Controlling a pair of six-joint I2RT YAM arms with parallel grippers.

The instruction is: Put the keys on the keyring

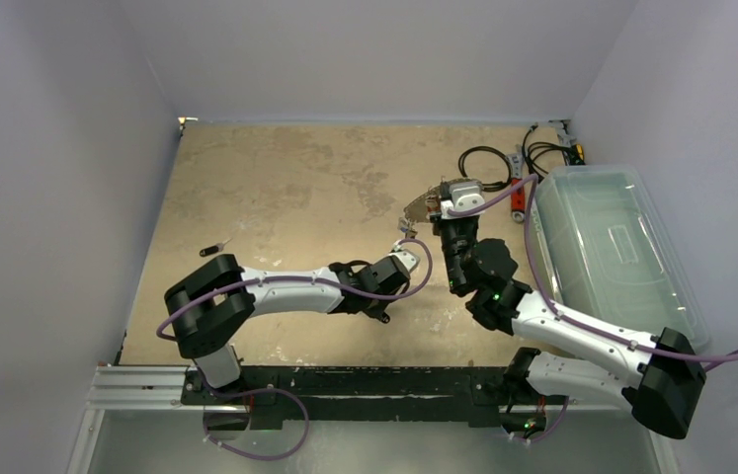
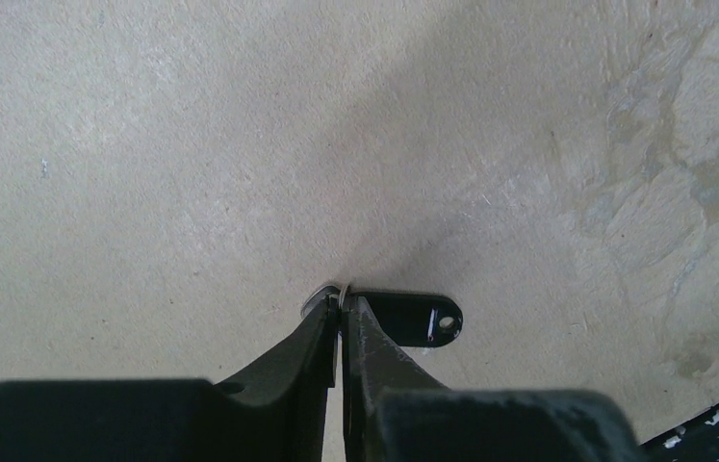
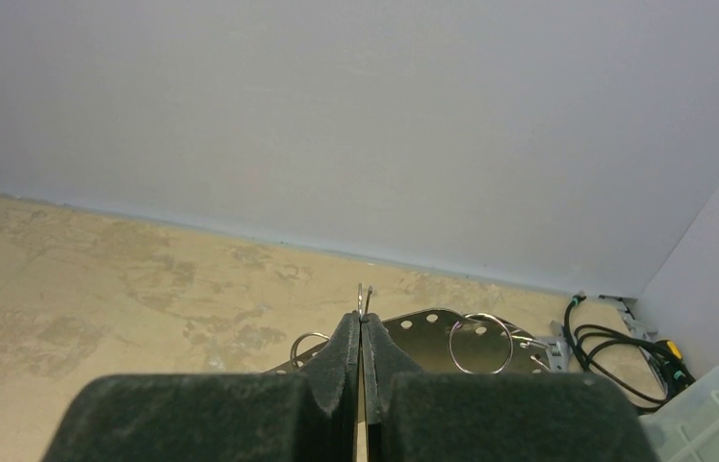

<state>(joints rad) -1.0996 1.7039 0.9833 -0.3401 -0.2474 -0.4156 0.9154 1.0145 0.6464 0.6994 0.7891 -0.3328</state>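
Observation:
My right gripper (image 3: 363, 322) is shut on a small split ring of the keyring (image 3: 432, 334). It holds the flat silver crescent with its holes up off the table, and another split ring (image 3: 480, 343) hangs on it. In the top view the keyring (image 1: 422, 204) sits at the tip of my right gripper (image 1: 441, 210). My left gripper (image 2: 341, 303) is shut on a key with a black plastic tag (image 2: 423, 318), which sticks out to the right just above the table. In the top view my left gripper (image 1: 405, 235) is just below the keyring. Another dark key (image 1: 211, 249) lies at the table's left.
A clear plastic bin (image 1: 621, 247) with a lid stands along the right side. Black coiled cables (image 1: 483, 158) and a red part (image 1: 518, 197) lie at the back right. Grey walls close in the table on three sides.

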